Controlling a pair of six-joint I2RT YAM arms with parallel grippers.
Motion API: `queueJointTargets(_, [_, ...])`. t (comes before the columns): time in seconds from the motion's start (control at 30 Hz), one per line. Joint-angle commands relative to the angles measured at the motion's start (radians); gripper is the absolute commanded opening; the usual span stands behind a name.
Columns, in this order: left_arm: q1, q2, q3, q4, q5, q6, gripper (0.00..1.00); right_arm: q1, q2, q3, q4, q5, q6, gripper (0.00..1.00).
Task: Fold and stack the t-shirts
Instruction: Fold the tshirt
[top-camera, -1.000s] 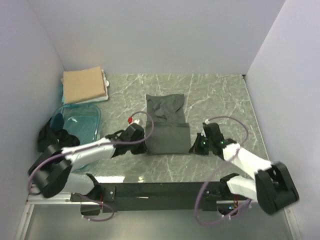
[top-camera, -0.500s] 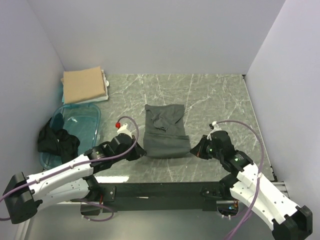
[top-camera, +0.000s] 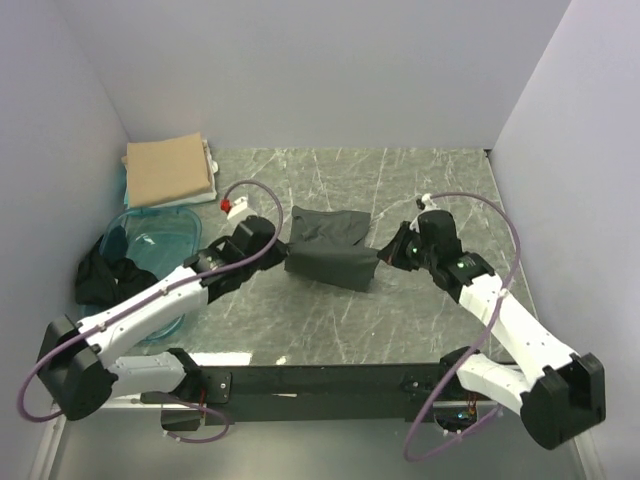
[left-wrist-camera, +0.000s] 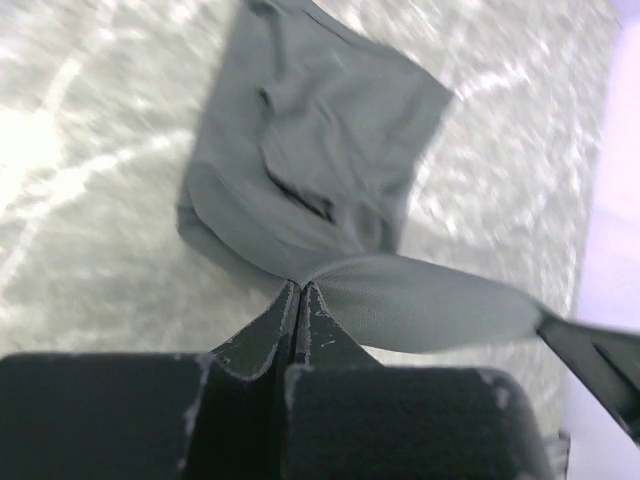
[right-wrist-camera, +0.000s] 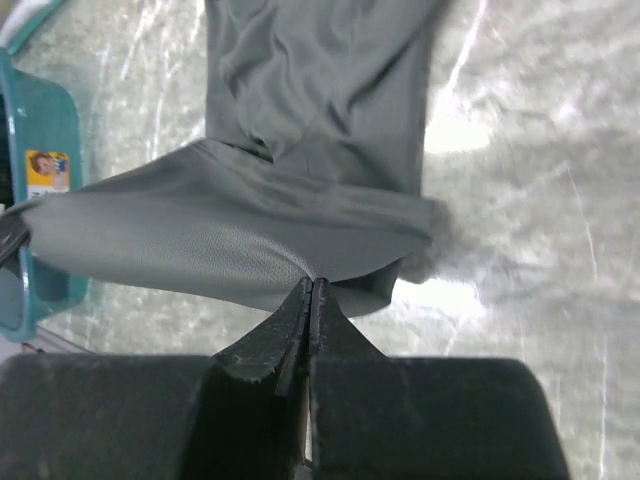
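Note:
A dark charcoal-grey t-shirt (top-camera: 328, 228) lies part-folded in the middle of the marble table (top-camera: 440, 190). My left gripper (top-camera: 283, 253) is shut on its near left corner (left-wrist-camera: 299, 285). My right gripper (top-camera: 386, 254) is shut on its near right corner (right-wrist-camera: 312, 282). The near hem hangs stretched between them as a raised band (left-wrist-camera: 420, 300), above the rest of the shirt (right-wrist-camera: 320, 90). A folded tan t-shirt (top-camera: 168, 170) sits at the back left corner. Black t-shirts (top-camera: 108, 276) lie crumpled at the left side of the tub.
A translucent teal plastic tub (top-camera: 160, 245) stands left of my left arm, and its rim (right-wrist-camera: 40, 130) shows in the right wrist view. White walls close in the table on three sides. The black base rail (top-camera: 320, 380) runs along the near edge.
Both grippers have carried the shirt's near hem up and away from the near edge, towards the far end. The flat near half now stands raised over the rest of the shirt.

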Motion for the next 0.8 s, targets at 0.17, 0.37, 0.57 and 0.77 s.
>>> queueJointTargets(0.17, [0.162, 0.088, 0.111, 0.095, 0.099, 0.121, 0.01, -0.104, 0.138, 0.133, 0.104, -0.141, -0.051, 0.0])
queueJointTargets(0.37, [0.23, 0.188, 0.198, 0.103, 0.152, 0.164, 0.01, -0.155, 0.236, 0.199, 0.131, -0.221, -0.057, 0.0])
queueJointTargets(0.57, [0.279, 0.327, 0.307, 0.111, 0.195, 0.208, 0.01, -0.184, 0.37, 0.266, 0.154, -0.278, -0.06, 0.0])
queueJointTargets(0.77, [0.331, 0.464, 0.416, 0.103, 0.243, 0.239, 0.01, -0.219, 0.503, 0.346, 0.177, -0.301, -0.043, 0.0])
